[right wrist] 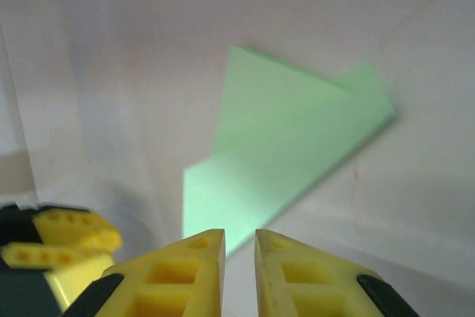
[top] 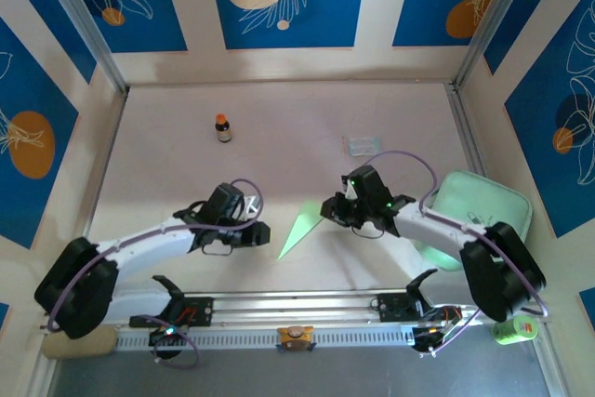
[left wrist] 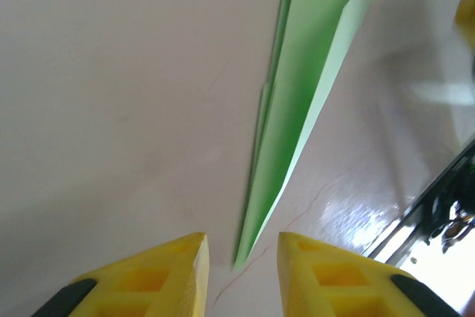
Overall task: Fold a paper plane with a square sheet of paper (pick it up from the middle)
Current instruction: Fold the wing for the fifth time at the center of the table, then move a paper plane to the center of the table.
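Paper plane (top: pixel 299 228), pale green and folded into a narrow pointed dart, lay flat on the table (top: pixel 307 109), nearer the near edge than the far one and about midway between the left and right edges. Its sharp tip pointed toward the near left, and its wider tail reached toward the far right. From the left wrist camera the paper plane (left wrist: pixel 297 109) ran away as a long sliver with layered folds along one side, its tip showing between the yellow fingertips.

The left gripper (top: pixel 265 231) sat low over the table just beside the tip. Its fingers stood moderately apart with the plane's tip showing in the gap between them, gripping nothing. The right gripper (top: pixel 327 211) sat at the tail end. In its own camera the right gripper (right wrist: pixel 239 239) showed a narrow slit between the two fingers, with the paper's edge showing at its far end. The near corner of the plane (right wrist: pixel 289 146) lay right at the fingertips, and I could not tell whether it touched them.

Farther out, a small brown bottle with an orange cap (top: pixel 223 127) stood upright toward the far edge, left of centre and well apart from the plane. A small clear plastic packet (top: pixel 362 145) lay toward the far right. A mint green rounded tray (top: pixel 483 211) sat at the right edge, behind the right arm. A metal rail (top: pixel 297 304) ran along the near edge, carrying both arm bases.
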Available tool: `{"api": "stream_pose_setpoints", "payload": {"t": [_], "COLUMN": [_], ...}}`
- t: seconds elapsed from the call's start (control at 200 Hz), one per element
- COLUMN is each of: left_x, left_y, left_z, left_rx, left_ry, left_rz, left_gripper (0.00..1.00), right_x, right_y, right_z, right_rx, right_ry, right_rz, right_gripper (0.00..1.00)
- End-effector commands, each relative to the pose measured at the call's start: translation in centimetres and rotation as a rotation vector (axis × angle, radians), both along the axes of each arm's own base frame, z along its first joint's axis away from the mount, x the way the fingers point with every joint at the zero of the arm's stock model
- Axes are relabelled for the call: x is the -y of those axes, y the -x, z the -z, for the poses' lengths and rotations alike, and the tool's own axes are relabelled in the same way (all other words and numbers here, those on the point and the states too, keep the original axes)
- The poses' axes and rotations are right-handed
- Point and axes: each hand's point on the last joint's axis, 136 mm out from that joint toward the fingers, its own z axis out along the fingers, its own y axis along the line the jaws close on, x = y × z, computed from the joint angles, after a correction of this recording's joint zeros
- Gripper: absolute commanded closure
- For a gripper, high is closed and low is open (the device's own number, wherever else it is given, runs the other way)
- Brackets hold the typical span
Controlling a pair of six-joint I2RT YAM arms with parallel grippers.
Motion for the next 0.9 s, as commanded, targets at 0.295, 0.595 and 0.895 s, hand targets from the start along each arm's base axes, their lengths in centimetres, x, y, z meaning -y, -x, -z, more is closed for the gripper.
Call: {"api": "stream_pose_setpoints", "payload": {"t": [0.295, 0.595, 0.895], "left_x": [4.2, 4.7, 5.3], "left_y": [-3.3, -2.9, -2.3], "left_z": [0.5, 1.8, 1.7], "left_rx": [-0.065, -0.111, -0.134], "left_ry": [0.094, 0.102, 0.143], "left_rz": [0.083, 0.112, 0.15], "left_gripper": [0.7, 0.73, 0.72], "right_x": [0.5, -1.3, -2.3], "right_y": [3.8, 3.9, 3.8], "right_z": [1.1, 1.5, 2.5], "right_rx": [-0.069, -0.101, -0.135], "right_ry": [-0.004, -0.001, 0.01], "right_rz": [0.047, -0.032, -0.062], "right_gripper": [0.71, 0.77, 0.78]}}
